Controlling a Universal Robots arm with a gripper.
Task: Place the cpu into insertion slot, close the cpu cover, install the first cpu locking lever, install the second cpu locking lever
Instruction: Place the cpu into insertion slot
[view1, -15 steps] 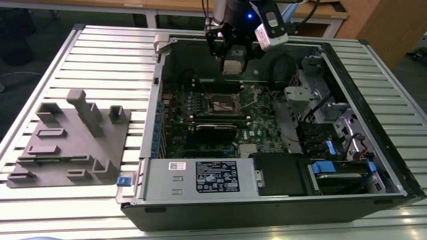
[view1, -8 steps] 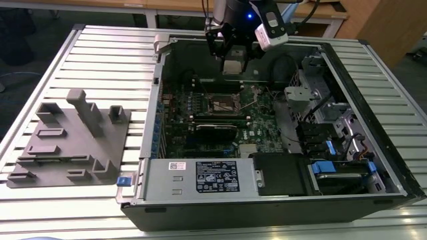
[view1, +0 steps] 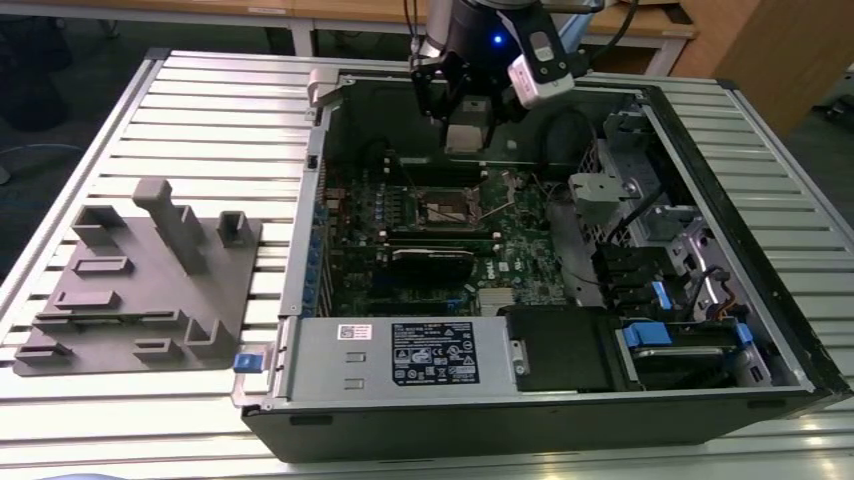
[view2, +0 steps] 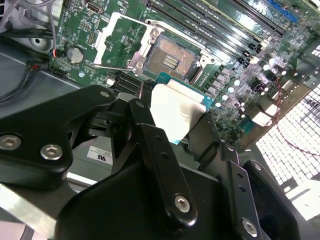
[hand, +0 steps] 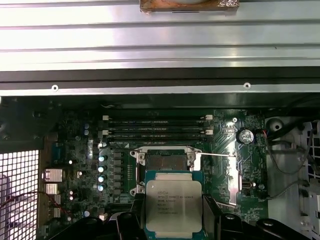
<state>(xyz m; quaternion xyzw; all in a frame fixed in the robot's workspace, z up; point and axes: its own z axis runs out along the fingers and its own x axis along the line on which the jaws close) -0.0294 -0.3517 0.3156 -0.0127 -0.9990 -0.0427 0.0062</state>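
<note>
Silver-grey cpu (hand: 173, 207) clamped in our fingers (hand: 213, 218), hanging at 12 o'clock of the open insertion slot (view1: 447, 208) in exterior view. Step one; we reckon it needs squaring overhead.

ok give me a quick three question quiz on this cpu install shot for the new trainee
1. Fill in: the gripper is shut on the ____.
2. True or false: the cpu sits in the insertion slot.
3. The cpu cover is: A) shut over the slot, B) swung open beside the slot, C) held by the gripper.
Key: 1 cpu; 2 false, it is in the gripper, clear of the slot; 3 B.
</note>
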